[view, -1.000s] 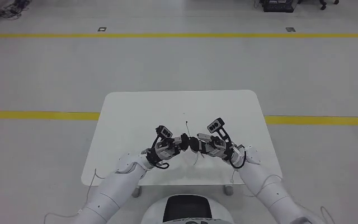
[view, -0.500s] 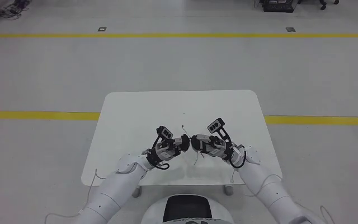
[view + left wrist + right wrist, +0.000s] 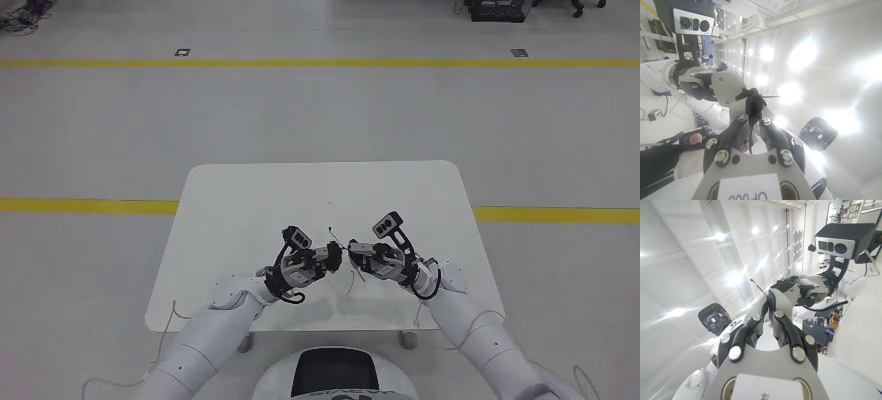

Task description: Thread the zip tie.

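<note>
A thin black zip tie is held in the air over the middle of the white table. My left gripper and right gripper face each other there, almost tip to tip, each shut on the tie. In the left wrist view the tie sticks out sideways past my left gripper, and a strand runs down between the fingers. In the right wrist view the tie's slim end rises behind my shut right gripper. A loose tail hangs under the grippers.
The table top around the grippers is bare white, with rounded corners and its near edge close under the arms. Grey floor with yellow lines surrounds the table.
The two grippers, pressed together a second ago, have drawn slightly apart. The tie's upper end has shifted a little between them.
</note>
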`<state>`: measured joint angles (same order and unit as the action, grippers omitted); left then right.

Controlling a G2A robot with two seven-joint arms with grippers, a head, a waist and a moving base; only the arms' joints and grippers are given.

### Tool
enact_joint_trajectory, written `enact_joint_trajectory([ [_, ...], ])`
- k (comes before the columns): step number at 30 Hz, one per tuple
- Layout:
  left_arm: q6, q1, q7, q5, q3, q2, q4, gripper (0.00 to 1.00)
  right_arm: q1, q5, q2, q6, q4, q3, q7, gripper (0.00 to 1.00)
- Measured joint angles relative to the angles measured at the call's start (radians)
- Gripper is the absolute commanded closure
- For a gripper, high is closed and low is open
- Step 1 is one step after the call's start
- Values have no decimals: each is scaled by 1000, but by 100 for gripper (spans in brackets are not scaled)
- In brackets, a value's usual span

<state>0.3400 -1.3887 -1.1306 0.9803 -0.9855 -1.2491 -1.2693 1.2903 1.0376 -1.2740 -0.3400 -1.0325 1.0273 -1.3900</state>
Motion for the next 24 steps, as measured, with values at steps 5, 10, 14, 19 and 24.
enact_joint_trajectory([
  [5,0,3,1,3,2,0,5,100,-1,-2,1,0,8,2,0,100],
  [10,-4,8,3,3,5,0,8,100,-2,-10,1,0,15,8,0,100],
  [14,-5,11,3,6,8,-1,13,100,0,-12,1,0,23,15,0,100],
  [19,-1,11,3,9,9,0,18,100,1,-15,2,0,30,23,0,100],
  [24,0,10,3,12,8,0,20,100,3,-12,5,0,38,34,0,100],
])
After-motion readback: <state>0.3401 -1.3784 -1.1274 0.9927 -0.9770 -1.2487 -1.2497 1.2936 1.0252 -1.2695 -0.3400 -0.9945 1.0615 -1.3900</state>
